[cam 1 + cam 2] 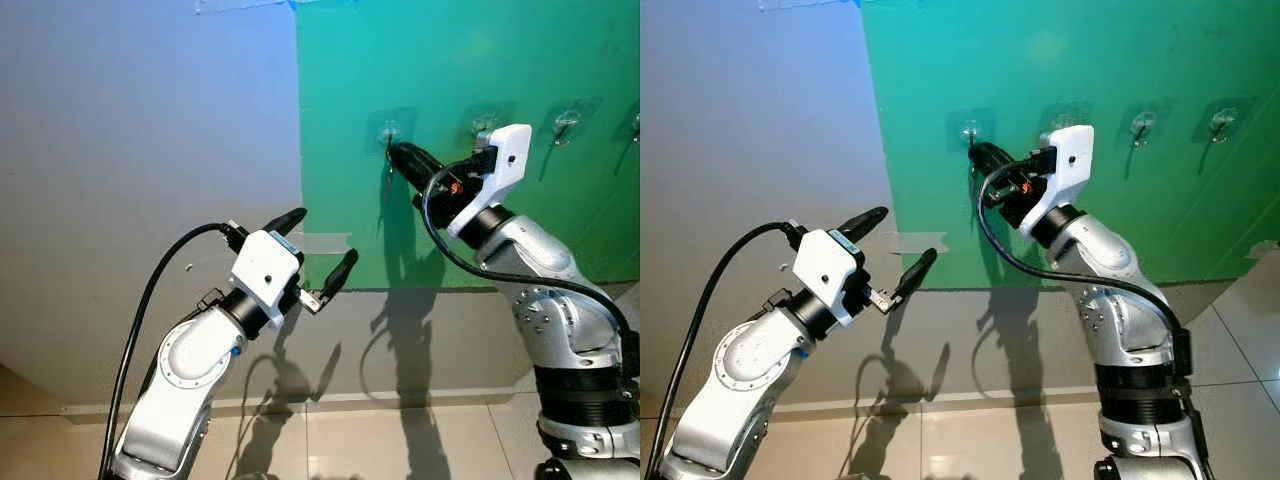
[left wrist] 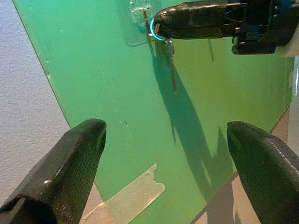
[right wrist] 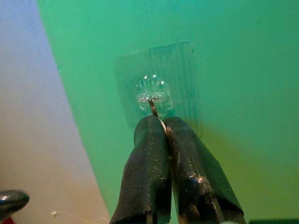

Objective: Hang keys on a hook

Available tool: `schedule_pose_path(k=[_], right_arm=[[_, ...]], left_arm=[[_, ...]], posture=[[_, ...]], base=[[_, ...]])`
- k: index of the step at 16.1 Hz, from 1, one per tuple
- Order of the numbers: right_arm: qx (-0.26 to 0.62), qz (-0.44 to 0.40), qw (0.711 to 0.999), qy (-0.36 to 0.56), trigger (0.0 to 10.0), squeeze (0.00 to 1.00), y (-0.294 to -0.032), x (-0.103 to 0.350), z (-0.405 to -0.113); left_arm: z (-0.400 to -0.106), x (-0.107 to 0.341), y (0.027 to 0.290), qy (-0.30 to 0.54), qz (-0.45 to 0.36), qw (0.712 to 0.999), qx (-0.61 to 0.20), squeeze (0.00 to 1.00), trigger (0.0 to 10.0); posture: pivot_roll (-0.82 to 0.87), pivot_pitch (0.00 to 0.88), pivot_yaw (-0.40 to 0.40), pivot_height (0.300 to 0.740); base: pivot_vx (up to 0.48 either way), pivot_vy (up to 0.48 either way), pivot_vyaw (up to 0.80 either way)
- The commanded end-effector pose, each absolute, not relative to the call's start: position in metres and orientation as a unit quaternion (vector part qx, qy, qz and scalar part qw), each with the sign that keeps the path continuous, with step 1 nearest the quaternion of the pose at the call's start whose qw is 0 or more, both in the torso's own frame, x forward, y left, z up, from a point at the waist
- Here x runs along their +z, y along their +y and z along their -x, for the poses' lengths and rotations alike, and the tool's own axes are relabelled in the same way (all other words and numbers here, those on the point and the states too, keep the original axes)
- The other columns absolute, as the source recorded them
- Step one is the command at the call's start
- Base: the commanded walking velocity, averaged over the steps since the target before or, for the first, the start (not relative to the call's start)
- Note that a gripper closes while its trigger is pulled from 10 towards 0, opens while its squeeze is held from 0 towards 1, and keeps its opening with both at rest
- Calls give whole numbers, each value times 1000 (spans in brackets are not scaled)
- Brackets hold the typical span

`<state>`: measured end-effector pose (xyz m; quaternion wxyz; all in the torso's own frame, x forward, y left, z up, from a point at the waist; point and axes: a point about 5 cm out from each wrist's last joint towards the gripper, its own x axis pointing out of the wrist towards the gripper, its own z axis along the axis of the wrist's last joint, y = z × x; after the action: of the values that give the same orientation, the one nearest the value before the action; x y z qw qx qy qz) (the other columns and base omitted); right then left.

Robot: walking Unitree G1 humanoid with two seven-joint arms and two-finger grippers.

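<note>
A clear adhesive hook (image 3: 152, 91) sticks on the green wall panel (image 1: 450, 90), the leftmost of a row. My right gripper (image 1: 394, 151) is raised to it, shut on the key ring (image 2: 154, 31), whose blue loop sits at the hook's metal prong. A key (image 2: 172, 65) dangles from the ring against the panel. In the right wrist view the two fingers (image 3: 149, 149) press together just below the hook. My left gripper (image 1: 322, 245) stands open lower and to the left, near the panel's edge, holding nothing.
More clear hooks (image 1: 566, 125) line the green panel to the right. A strip of tape (image 1: 325, 242) holds the panel's lower left corner to the grey wall (image 1: 140, 150). Tiled floor (image 1: 400, 440) lies below the skirting.
</note>
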<state>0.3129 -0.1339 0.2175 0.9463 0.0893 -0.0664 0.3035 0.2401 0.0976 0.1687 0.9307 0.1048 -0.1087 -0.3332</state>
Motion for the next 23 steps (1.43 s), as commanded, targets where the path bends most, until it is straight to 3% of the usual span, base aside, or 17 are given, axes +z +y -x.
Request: schedule_pose_path(k=[1,8,14,15,16,23], right_arm=[[285,-81,954,-52,10000,0,-137,211,-317],[289,-67,953,-65,10000,0,-121,210,-326],[284,-52,956,-52,10000,0,-122,202,-327],[284,-52,956,-52,10000,573,-122,202,-327],[282,-54,956,-53,10000,1000,-123,202,-327],[286,-44,956,-57,10000,1000,-127,205,-327]], left_arm=[[-242,169,97,-112,-111,930,-331,0,10000],[-242,169,97,-112,-109,932,-326,0,10000],[-242,169,97,-112,-109,932,-326,0,10000],[-242,169,97,-112,-109,932,-326,0,10000],[-242,170,97,-113,-108,932,-327,0,10000],[-242,171,94,-115,-104,930,-334,0,10000]], posture=[[-41,0,17,740],[-36,0,4,740],[-36,0,5,740],[-36,0,5,740],[-38,0,8,740],[-43,0,11,740]], base=[[0,0,0],[0,0,0],[0,0,0],[0,0,0],[0,0,0],[0,0,0]])
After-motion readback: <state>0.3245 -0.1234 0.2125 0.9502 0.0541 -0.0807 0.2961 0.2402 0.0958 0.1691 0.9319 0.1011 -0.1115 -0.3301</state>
